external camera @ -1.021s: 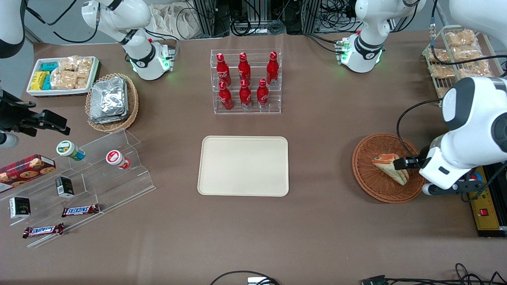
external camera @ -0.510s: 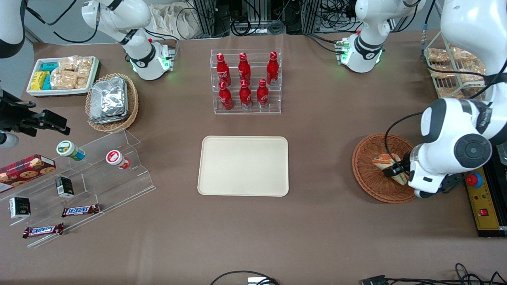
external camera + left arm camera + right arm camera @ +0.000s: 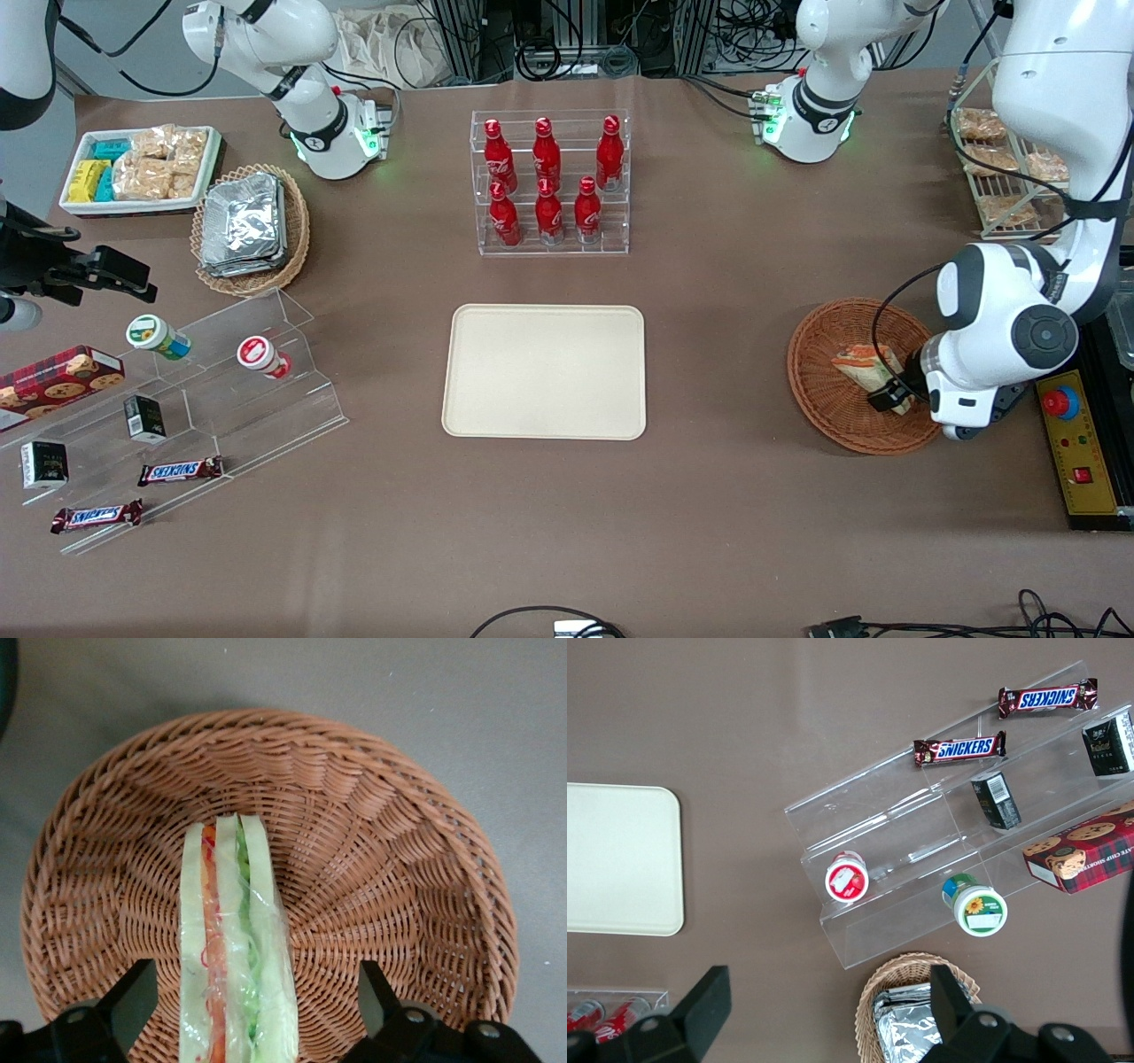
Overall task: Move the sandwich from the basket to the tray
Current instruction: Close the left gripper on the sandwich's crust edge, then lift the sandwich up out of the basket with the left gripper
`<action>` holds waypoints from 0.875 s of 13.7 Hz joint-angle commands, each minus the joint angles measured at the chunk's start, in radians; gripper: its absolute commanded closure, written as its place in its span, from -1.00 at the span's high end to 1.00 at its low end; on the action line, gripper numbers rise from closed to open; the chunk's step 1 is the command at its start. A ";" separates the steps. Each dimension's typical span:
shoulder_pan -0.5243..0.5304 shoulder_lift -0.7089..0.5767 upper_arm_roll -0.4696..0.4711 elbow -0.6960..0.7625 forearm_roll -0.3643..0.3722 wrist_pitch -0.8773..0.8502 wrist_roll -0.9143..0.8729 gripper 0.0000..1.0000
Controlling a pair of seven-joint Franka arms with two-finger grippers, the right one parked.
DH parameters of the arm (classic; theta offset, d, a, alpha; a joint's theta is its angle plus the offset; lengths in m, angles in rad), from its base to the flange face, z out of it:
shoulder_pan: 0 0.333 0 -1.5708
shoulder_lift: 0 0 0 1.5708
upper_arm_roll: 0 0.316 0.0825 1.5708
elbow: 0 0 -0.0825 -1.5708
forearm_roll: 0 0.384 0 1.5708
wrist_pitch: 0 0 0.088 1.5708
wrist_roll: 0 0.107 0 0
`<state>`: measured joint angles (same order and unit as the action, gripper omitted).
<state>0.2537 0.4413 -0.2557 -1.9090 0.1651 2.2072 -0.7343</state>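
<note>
The sandwich (image 3: 858,361), a clear-wrapped wedge with orange and green filling, stands on edge in the reddish-brown wicker basket (image 3: 819,394) toward the working arm's end of the table. My left gripper (image 3: 889,395) is above the basket, open. In the left wrist view the sandwich (image 3: 235,939) runs between the two dark fingers (image 3: 131,992), with a gap of wicker showing on each side, so nothing is gripped. The basket (image 3: 390,859) fills that view around my gripper (image 3: 252,997). The cream tray (image 3: 545,372) lies flat at the table's middle with nothing on it.
A clear rack of red bottles (image 3: 549,186) stands farther from the front camera than the tray. A wire rack of snack packets (image 3: 1001,168) and a yellow control box (image 3: 1085,461) flank the basket. A stepped acrylic stand (image 3: 221,381), a foil-filled tan basket (image 3: 252,226) and a white bin (image 3: 137,168) lie toward the parked arm's end.
The left arm has reached down over the basket. Its gripper has dropped lower and a little nearer the front camera, now above the sandwich's end. The sandwich has not moved.
</note>
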 commanded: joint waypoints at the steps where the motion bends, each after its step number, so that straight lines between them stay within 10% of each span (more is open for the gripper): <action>1: 0.010 -0.007 -0.010 -0.012 -0.006 0.012 -0.030 1.00; 7: 0.005 0.033 -0.010 -0.025 -0.007 0.003 -0.116 0.82; 11: 0.004 0.022 -0.011 -0.022 0.002 -0.001 -0.097 -0.87; 12: 0.004 0.016 -0.011 -0.019 0.007 -0.009 -0.090 -1.00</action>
<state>0.2537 0.4819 -0.2592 -1.9246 0.1619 2.2064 -0.8265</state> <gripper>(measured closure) 0.374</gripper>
